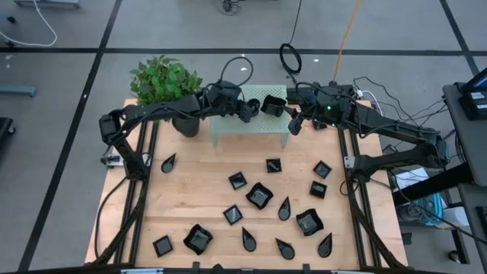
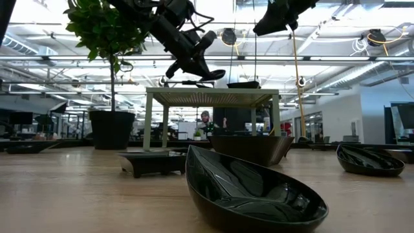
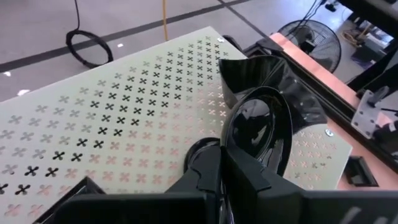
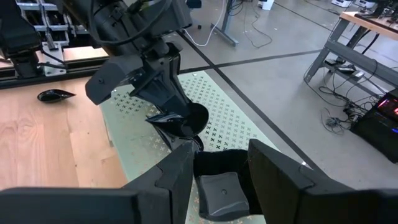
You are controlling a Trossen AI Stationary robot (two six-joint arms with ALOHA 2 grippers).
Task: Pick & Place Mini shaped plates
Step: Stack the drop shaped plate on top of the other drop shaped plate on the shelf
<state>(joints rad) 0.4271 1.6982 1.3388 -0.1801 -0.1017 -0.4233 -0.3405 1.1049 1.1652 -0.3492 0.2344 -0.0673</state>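
Note:
My left gripper hovers over the pale green perforated stand at the table's far side, shut on a glossy black teardrop plate. A wavy-edged square plate lies flat on the stand's right part, just beyond the teardrop. My right gripper hangs open well above that wavy plate with nothing between its fingers. Several more black mini plates lie scattered on the wooden table nearer the front. My left gripper pinches the teardrop plate between its two fingers at the end nearest them; the rounded end sticks out ahead. The fingers slant down from the table's left. The plate is tilted on edge close above the stand; whether it touches the stand cannot be told.
A green plant in a dark pot stands beside the stand's left end. Squares, teardrops and wavy plates are spread across the table's near half. Cables lie on the floor beyond the far edge.

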